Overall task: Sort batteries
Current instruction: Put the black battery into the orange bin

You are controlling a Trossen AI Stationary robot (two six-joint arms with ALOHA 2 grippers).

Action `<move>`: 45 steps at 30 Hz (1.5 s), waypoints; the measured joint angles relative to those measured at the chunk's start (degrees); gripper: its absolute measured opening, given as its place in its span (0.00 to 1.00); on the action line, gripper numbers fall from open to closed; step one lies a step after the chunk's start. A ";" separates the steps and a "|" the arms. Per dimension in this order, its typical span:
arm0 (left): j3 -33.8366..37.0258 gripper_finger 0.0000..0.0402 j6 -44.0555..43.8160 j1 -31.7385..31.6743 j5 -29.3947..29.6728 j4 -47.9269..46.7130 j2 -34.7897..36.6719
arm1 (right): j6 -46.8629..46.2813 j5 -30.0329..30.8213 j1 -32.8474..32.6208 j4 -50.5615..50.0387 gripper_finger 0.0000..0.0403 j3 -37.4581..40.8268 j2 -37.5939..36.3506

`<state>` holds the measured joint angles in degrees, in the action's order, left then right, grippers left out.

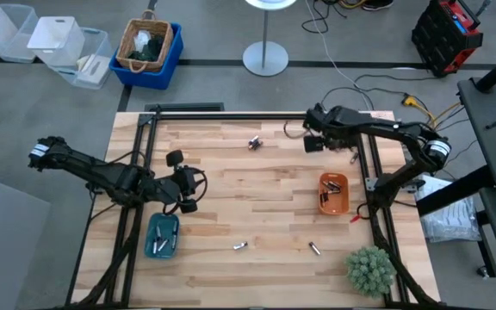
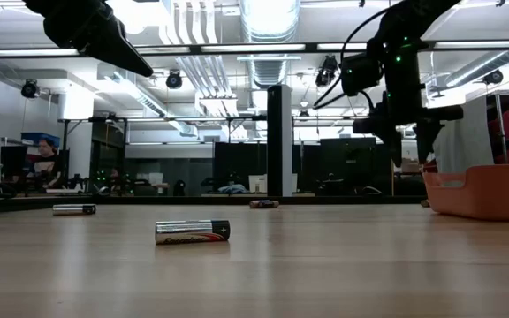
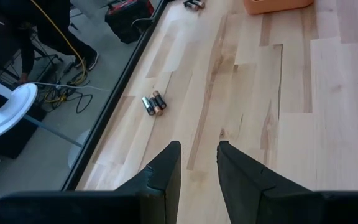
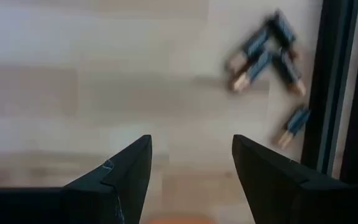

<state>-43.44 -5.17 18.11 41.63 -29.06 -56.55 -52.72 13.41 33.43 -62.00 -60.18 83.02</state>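
**Both grippers empty above the table**

While my left gripper (image 1: 188,182) hovers above bare wood near the teal tray (image 1: 162,236), its fingers (image 3: 165,168) stand slightly parted and hold nothing. My right gripper (image 1: 311,129) hangs near the far edge, jaws wide, empty — a cluster of batteries (image 4: 267,51) lies below it. Other batteries lie loose on the table (image 1: 265,207) — some sit in the orange tray (image 1: 333,194).

A light wooden table (image 1: 274,189) is seen. On it are set a teal tray (image 1: 162,236), an orange tray (image 1: 333,194), scattered batteries (image 1: 254,143) and a green plant (image 1: 370,269).
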 joint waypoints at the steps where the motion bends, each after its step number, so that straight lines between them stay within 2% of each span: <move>1: 0.00 0.21 0.02 0.00 -0.02 0.00 0.02 | -0.89 -0.08 -0.51 0.11 0.53 0.65 0.00; 6: 0.00 0.21 0.20 0.00 -0.02 -0.02 0.02 | -4.03 2.69 -1.16 0.26 0.53 2.56 0.00; 14: 0.00 0.21 0.20 0.00 -0.02 -0.07 0.08 | -7.77 3.83 -1.03 1.14 0.53 4.28 0.00; 25: 0.00 0.21 0.66 0.00 -0.04 -0.11 0.08 | -1.75 4.61 -1.30 1.58 0.53 4.28 0.00; 32: 0.00 0.21 0.66 0.00 -0.02 -0.11 0.08 | 2.36 4.58 -1.32 5.70 0.54 4.28 0.00; 45: 0.00 0.21 0.66 0.00 -0.04 -0.11 0.08 | -7.66 3.08 -2.19 2.64 0.54 7.32 0.00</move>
<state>-43.44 -4.51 18.11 41.58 -29.17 -56.47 -60.39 16.49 31.24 -59.36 -52.86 83.02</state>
